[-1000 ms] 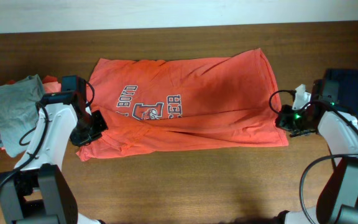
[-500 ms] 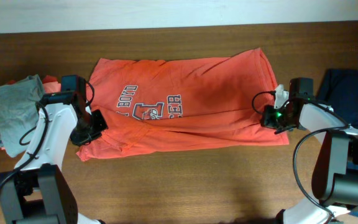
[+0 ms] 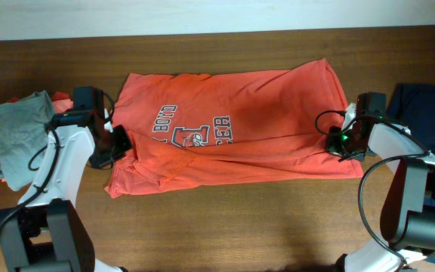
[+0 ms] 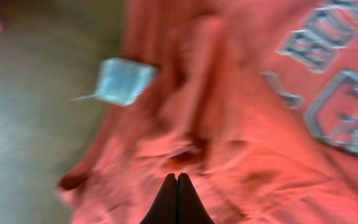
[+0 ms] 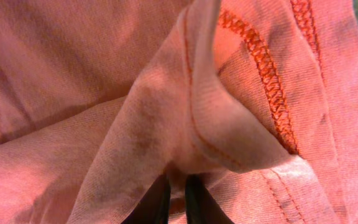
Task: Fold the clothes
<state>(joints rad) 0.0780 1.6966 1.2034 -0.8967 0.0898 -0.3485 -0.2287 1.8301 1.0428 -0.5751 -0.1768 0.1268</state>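
Rightward the orange-red T-shirt point(image 3: 263, 128) had slid across the table point(image 3: 225, 227) since the earlier view, and we saw both arms shifted with it. Nearest us, the left end effector point(image 4: 178, 182) had its fingers pressed together above a bunched fold by the shirt's left edge, with a pale label point(image 4: 124, 81) just beyond. The right end effector point(image 5: 176, 202) pinched a stitched hem fold at the right edge. We found the shirt spread mid-table, lettering up. A grey garment point(image 3: 17, 128) lay far left, a navy garment point(image 3: 429, 113) far right.
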